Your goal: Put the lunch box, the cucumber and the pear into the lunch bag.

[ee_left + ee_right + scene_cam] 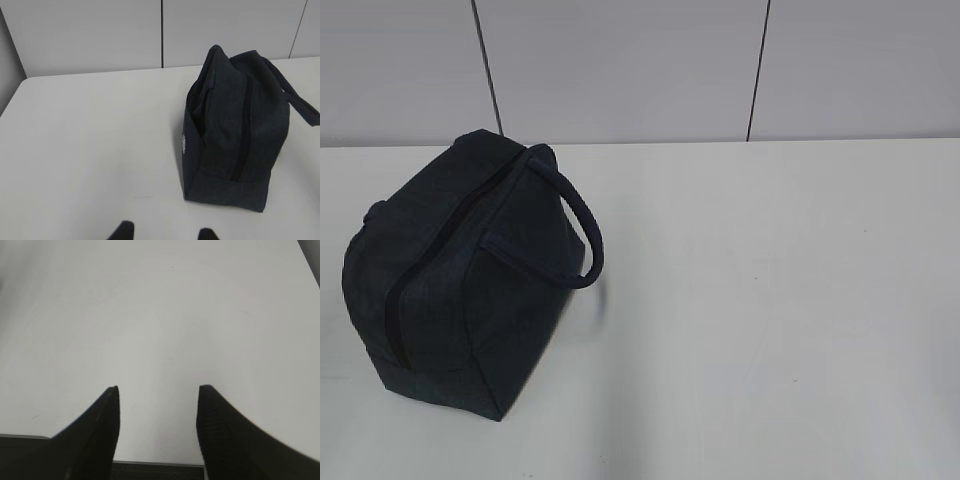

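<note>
**Mara:** Exterior view first: where does the lunch bag (460, 275) sit?

**Joss:** On the left part of the white table (770, 300), standing upright with its dark zipper (430, 250) running along the top ridge and down the near end. From what shows, the zipper looks drawn closed. One rounded loop handle (575, 235) droops over the right side of the bag. Neither arm appears in that view.

**Mara:** And the lunch box, the cucumber, the pear?

**Joss:** None of the three views shows them. Whether they lie inside the bag cannot be told from outside.

**Mara:** What does the left wrist view give?

**Joss:** The same bag (235, 135), seen end-on, to the right of centre, with a handle (300, 102) sticking out toward the right edge. The left gripper (166, 234) shows only as two dark fingertips (124, 231) at the bottom edge, standing apart with bare table between them. It holds nothing and is well short of the bag.

**Mara:** The other arm?

**Joss:** Right wrist view: the right gripper (157, 390) has its two black fingers (100, 430) spread wide over plain table (160, 315), empty. No bag shows there; only a dark sliver at the top right corner, too small to identify.
</note>
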